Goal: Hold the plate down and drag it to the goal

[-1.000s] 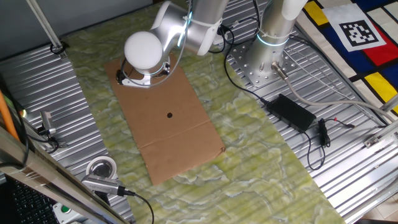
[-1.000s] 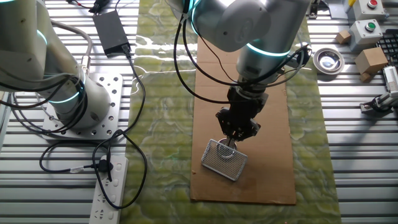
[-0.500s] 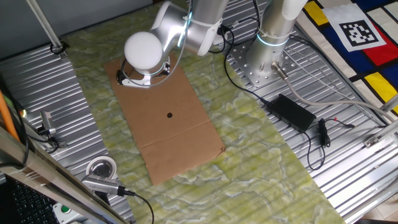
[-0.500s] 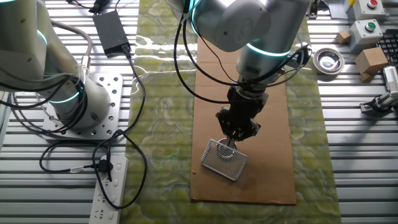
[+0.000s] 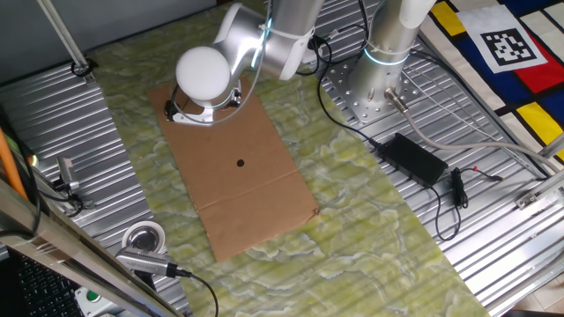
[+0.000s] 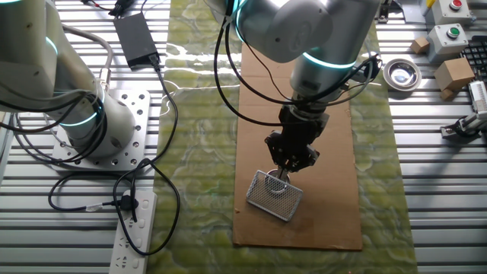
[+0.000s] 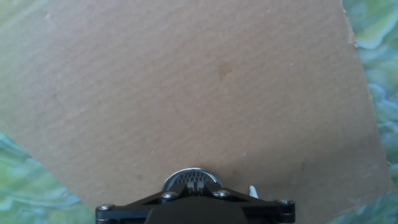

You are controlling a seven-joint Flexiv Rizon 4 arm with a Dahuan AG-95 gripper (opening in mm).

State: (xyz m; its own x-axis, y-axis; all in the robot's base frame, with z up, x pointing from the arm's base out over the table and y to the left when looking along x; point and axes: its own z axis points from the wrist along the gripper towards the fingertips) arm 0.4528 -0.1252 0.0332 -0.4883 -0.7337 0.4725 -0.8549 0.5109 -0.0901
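The plate (image 6: 274, 195) is a small silver piece with a dark mesh centre, lying on the near end of a brown cardboard sheet (image 6: 331, 198). My gripper (image 6: 286, 173) leans over it, jaws shut together, tip pressed on the plate's far edge. In the hand view only the plate's rounded rim (image 7: 191, 178) shows, just ahead of the shut gripper (image 7: 193, 188). In one fixed view the arm's white joint hides the gripper, and only the hand's white bracket shows beneath it. A tiny black dot (image 5: 240, 162) lies mid-cardboard.
The cardboard (image 5: 256, 189) lies on a green mottled mat (image 5: 370, 229). A white tape roll (image 5: 144, 238) sits off the mat, also in the other fixed view (image 6: 401, 74). A black power adapter (image 5: 412, 158) with cables, a second arm's base (image 6: 91, 125) and a power strip (image 6: 133, 228) flank the mat.
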